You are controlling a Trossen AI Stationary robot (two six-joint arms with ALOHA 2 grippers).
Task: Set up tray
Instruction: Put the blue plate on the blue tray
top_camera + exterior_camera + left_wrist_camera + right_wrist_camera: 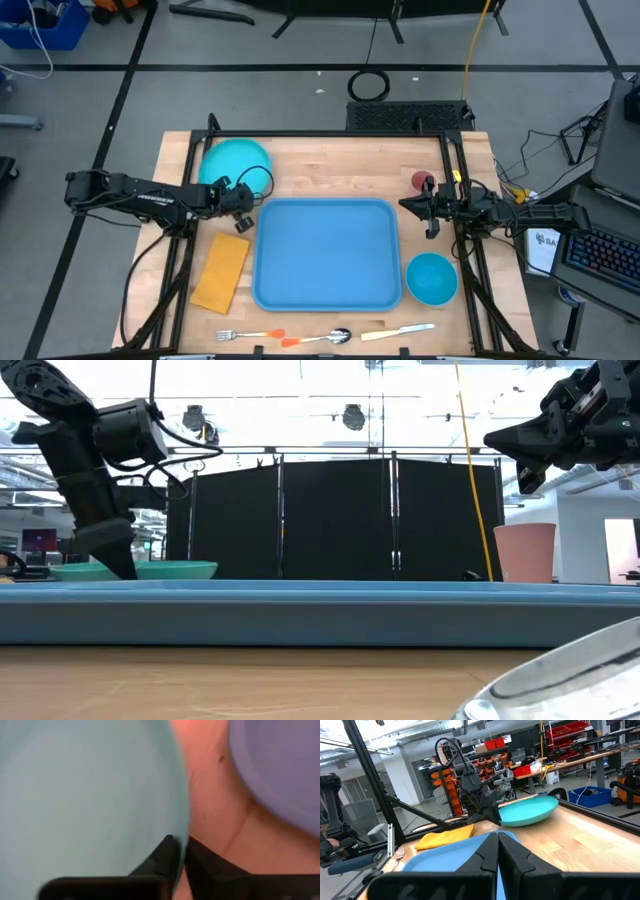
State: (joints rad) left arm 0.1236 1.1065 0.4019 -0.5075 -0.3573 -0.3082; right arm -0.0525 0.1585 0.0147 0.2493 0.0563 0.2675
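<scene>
Blue tray [327, 254] centered on bench [330, 165]. Left end effector [243, 199] pinched shut on teal plate [236, 163] rim, thin edge grip; could slip or tilt during lift. Right end effector [432, 207] shut, empty, hovering near tray's corner.

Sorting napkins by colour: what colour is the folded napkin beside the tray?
Yellow-orange napkin, lying left of the blue tray; clearest in the high view.

Blue tray [300, 615] stretched across the wooden surface [250, 685], rim facing forward. Behind it at left, teal plate [150, 571], left pincer [122, 568] down at its rim. Right pincer [515, 455] raised at upper right, above a pink cup [525, 552]. Shiny spoon bowl [570, 680] blurred in the near right corner.
</scene>
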